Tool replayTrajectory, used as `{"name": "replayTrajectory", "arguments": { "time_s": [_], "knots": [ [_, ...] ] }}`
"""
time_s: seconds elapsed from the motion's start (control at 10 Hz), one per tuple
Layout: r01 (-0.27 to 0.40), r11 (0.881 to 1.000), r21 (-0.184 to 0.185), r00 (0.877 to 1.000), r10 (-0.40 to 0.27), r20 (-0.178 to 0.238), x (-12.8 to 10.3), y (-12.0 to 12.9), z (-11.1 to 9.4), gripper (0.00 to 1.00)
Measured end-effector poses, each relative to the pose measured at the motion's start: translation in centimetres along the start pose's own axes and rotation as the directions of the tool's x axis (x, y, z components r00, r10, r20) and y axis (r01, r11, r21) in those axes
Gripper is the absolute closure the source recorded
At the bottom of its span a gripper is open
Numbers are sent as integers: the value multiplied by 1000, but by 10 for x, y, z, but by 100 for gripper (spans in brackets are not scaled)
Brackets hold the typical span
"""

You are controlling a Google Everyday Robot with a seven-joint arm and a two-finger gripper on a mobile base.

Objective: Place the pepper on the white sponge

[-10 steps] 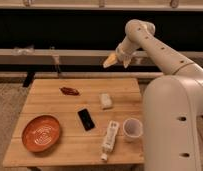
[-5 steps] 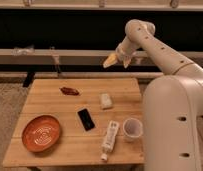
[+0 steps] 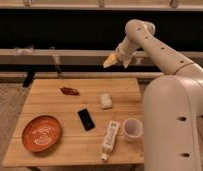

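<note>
The dark red pepper lies on the wooden table near its far left part. The off-white sponge lies near the table's middle, to the right of the pepper. My gripper hangs in the air above and behind the table's far right edge, well away from both. It holds nothing that I can see.
A black phone lies in front of the sponge. A round orange plate sits at the front left. A long white bottle and a white cup stand at the front right. My arm's white body fills the right side.
</note>
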Motion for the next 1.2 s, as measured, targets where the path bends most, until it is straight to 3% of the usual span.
{"name": "replayTrajectory", "arguments": {
  "time_s": [0.4,0.5,0.7,0.9,1.0,1.2],
  "knots": [
    [29,1000,2,1000,-29,-2,0,4,5,20],
    [52,999,-1,999,-52,-5,-2,13,9,20],
    [138,990,-7,990,-138,-18,-8,53,28,20],
    [226,974,-18,973,-227,-38,-12,102,51,20],
    [284,958,-26,957,-285,-53,-10,133,69,20],
    [373,928,-23,925,-373,-67,-2,167,102,20]
  ]
}}
